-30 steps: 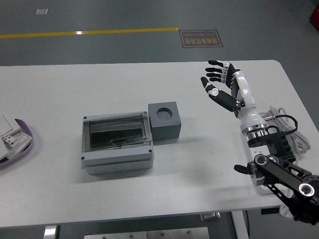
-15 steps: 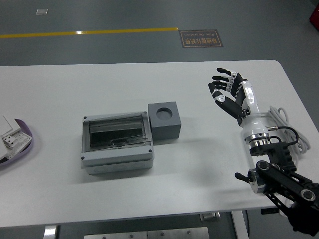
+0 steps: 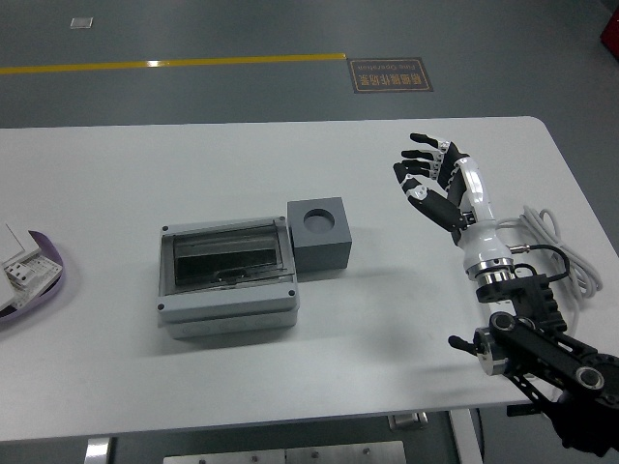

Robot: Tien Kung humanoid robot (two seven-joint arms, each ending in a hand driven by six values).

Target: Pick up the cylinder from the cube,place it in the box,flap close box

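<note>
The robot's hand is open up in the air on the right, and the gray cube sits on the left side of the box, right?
Not quite. The head view shows the gray cube touching the box's right side. The right hand is open, holding nothing.

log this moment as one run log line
right hand: open, holding nothing, raised right of cube | cylinder: not in cube | box: lid shut, touching cube | left hand: out of view

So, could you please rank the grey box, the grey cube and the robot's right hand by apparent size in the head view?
1. Grey box, clearly largest.
2. Right hand.
3. Grey cube, smallest.
</note>
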